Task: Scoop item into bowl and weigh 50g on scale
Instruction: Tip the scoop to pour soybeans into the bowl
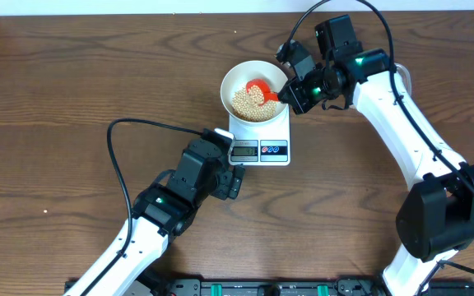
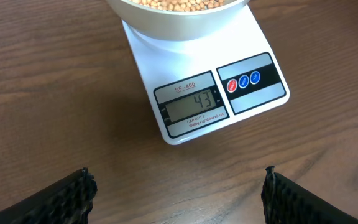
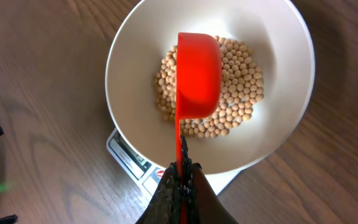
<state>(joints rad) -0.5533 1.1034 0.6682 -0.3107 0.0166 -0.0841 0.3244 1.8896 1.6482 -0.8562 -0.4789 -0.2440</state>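
Observation:
The white bowl (image 1: 241,78) stands on the white scale (image 1: 280,130) and holds a pile of pale-tan beans (image 1: 248,105). My right gripper (image 1: 290,93) is shut on the handle of a red scoop (image 1: 259,89), held turned on its side over the beans. In the right wrist view the scoop (image 3: 197,74) hangs over the beans (image 3: 241,84) inside the bowl (image 3: 291,50), with my fingers (image 3: 180,177) clamped on its handle. My left gripper (image 1: 235,177) is open and empty just in front of the scale. The left wrist view shows the scale display (image 2: 194,104) reading 43.
The scale's red and blue buttons (image 2: 243,81) sit right of the display. Black cables run across the wooden table (image 1: 56,123) by both arms. A black rail (image 1: 262,288) lines the front edge.

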